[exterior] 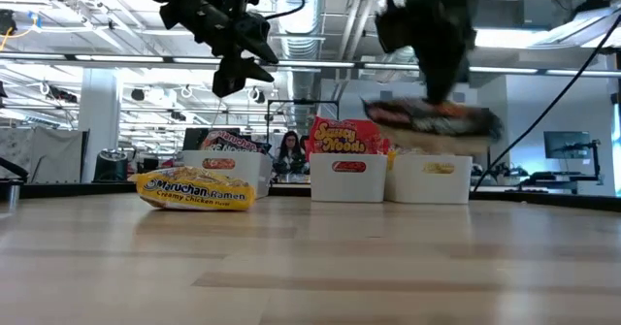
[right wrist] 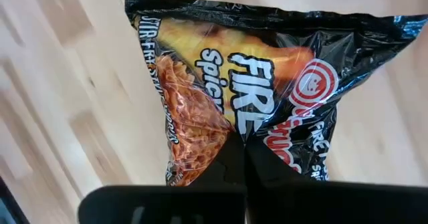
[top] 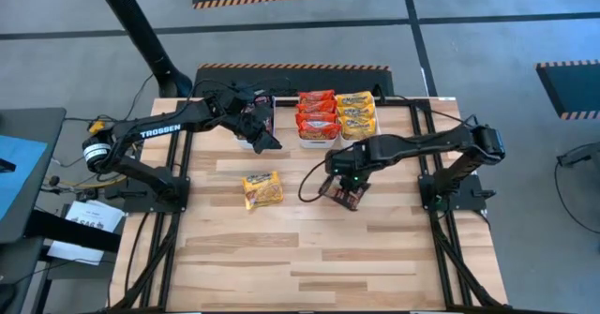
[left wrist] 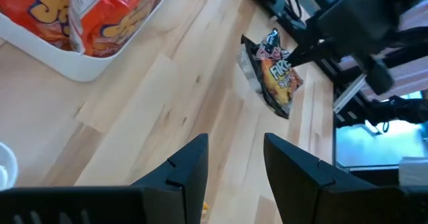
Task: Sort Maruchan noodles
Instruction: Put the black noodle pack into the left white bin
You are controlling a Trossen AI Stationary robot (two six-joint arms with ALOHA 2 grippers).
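Nearest the front edge of the wooden table (top: pixel 319 258) lies a yellow Maruchan packet (top: pixel 262 190), flat on the boards by itself (its label reads Creamy Chicken in the low view (exterior: pixel 195 190)). A little farther in and to the right, the right gripper (top: pixel 345 188) has its fingers pinched tight on one edge of a black packet (top: pixel 345 194); the right wrist view shows the dark fingers meeting on the crinkled plastic of this packet (right wrist: pixel 254 97), printed with "FIRE" and a red swirl. In the low view the black packet (exterior: pixel 432 117) hangs clear of the table, above the bins behind it. The left gripper (top: pixel 265 136) hovers over the left end of the bin row, its fingers (left wrist: pixel 184 167) parted with nothing between them, the bare boards showing through the gap. At the back stand white bins: the middle bin (top: pixel 316 142) holds a stack of red packets (top: pixel 316 113), the bin just beside it on the right (top: pixel 359 135) holds yellow packets (top: pixel 356 113), and the left bin (exterior: pixel 221 166), partly hidden under the left arm, holds dark packets (exterior: pixel 229 141).
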